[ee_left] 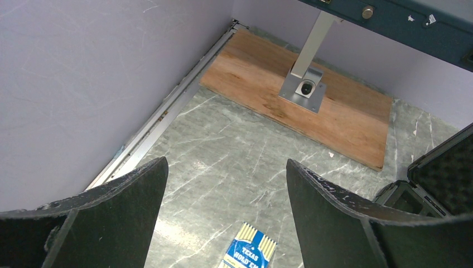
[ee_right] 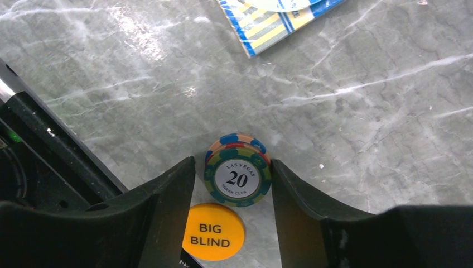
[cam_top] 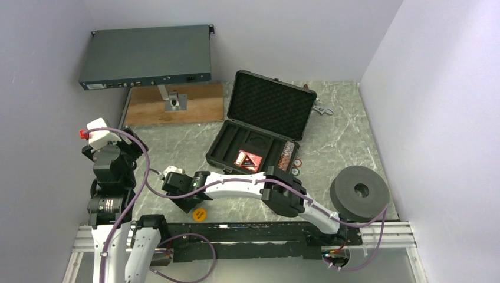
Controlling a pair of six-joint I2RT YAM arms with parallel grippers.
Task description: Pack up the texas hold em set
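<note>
The black case point(cam_top: 259, 127) lies open mid-table with its foam lid up. It holds a red card deck point(cam_top: 247, 159) and a row of chips point(cam_top: 287, 154); two loose chips point(cam_top: 296, 166) lie beside it. A short stack of poker chips point(ee_right: 237, 173), topped by a "20", stands between the fingers of my right gripper point(ee_right: 232, 163). The right finger touches it and the left finger stands slightly off. The orange "BIG BLIND" disc point(ee_right: 215, 231) point(cam_top: 198, 214) lies just in front of the stack. A blue card deck point(ee_left: 248, 254) point(ee_right: 279, 17) lies on the table below my open, empty left gripper point(ee_left: 227, 163).
A grey-blue rack box point(cam_top: 147, 56) sits on a post over a wooden board point(cam_top: 174, 105) at the back left. A wrench point(cam_top: 321, 109) lies behind the case. A thick grey foam ring point(cam_top: 358, 191) rests at the right. The black rail point(ee_right: 50, 151) runs close to the chips.
</note>
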